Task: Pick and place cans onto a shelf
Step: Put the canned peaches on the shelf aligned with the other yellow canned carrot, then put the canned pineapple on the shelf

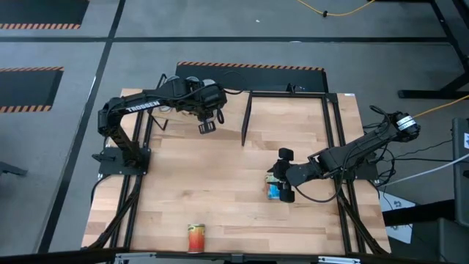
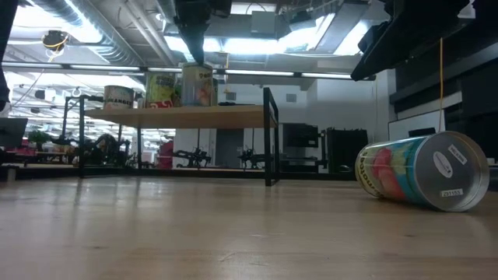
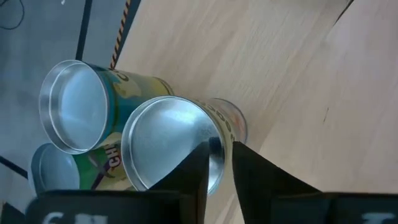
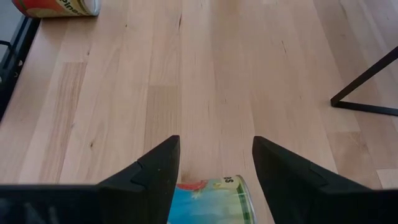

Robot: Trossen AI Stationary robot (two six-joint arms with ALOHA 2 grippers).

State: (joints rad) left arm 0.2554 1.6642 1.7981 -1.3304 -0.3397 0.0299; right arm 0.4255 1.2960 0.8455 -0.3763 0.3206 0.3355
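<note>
A blue-green labelled tin can (image 4: 214, 200) is seen lying on the wooden surface (image 4: 205, 93) below the parted fingers (image 4: 155, 171) of the right gripper (image 4: 214, 163), untouched.

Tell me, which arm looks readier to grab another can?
The right. Its open gripper already hovers above a blue can lying on the table, while the left gripper is up at the shelf beside standing cans.

White "TROSSEN" lettering runs along the left arm (image 1: 143, 105); the can labels are partly readable.
</note>
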